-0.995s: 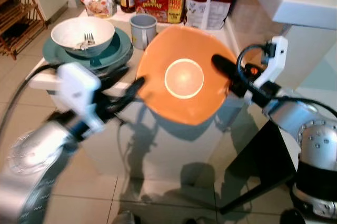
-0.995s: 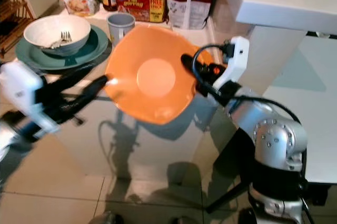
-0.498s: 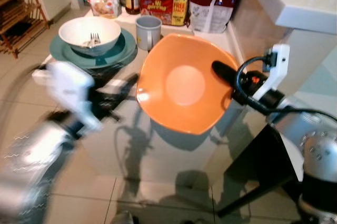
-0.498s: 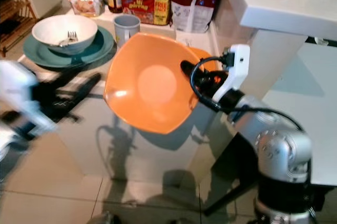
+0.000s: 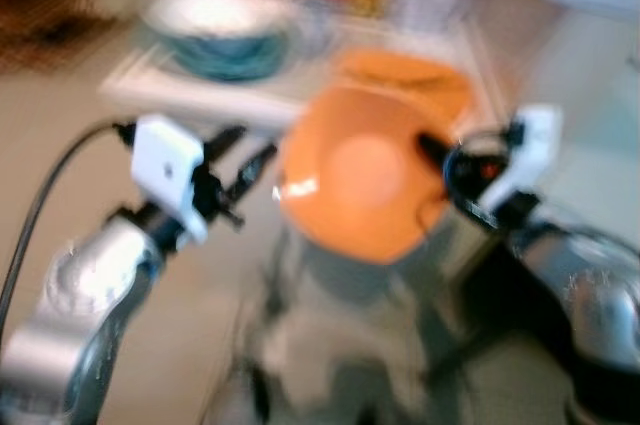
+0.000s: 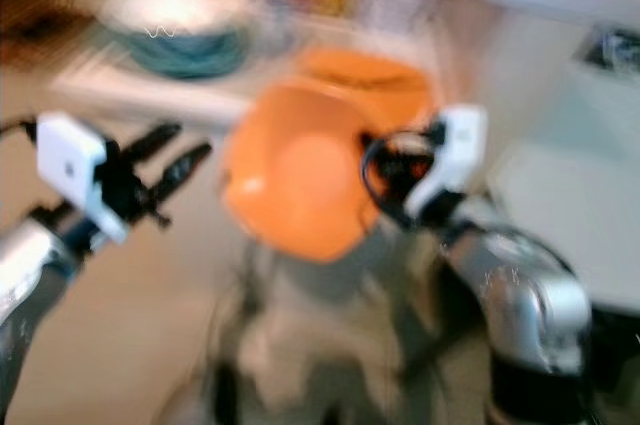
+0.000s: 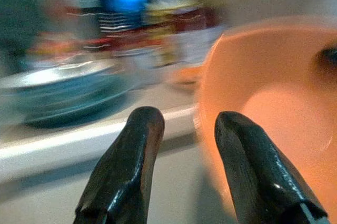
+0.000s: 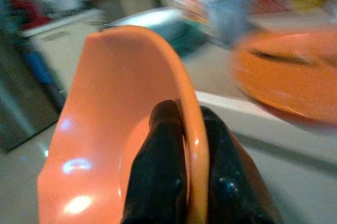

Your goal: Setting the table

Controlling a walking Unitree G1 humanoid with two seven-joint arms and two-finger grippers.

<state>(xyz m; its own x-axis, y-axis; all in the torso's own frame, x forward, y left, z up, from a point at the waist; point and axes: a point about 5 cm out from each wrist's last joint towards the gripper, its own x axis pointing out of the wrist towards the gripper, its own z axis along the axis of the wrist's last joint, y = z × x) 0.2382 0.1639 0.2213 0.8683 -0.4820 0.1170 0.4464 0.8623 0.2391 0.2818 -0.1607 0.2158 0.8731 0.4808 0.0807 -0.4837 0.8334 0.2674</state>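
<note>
With the right hand [image 8: 181,182] pinched on the rim of the orange bowl [image 5: 360,180], held tilted just short of the orange plate [image 8: 287,71] on the tabletop [image 7: 63,142], carry it back away from that plate, keeping the empty, parted left hand [image 7: 184,168] beside the bowl.

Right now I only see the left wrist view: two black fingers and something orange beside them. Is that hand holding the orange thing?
Observer: No. The left hand is open and apart from the orange bowl.
Operator: So what holds it up?
Observer: The right hand pinches its rim, one finger inside and one outside.
Operator: Is anything orange already on the table?
Observer: Yes, an orange plate lies on the white table beyond the bowl.
</note>
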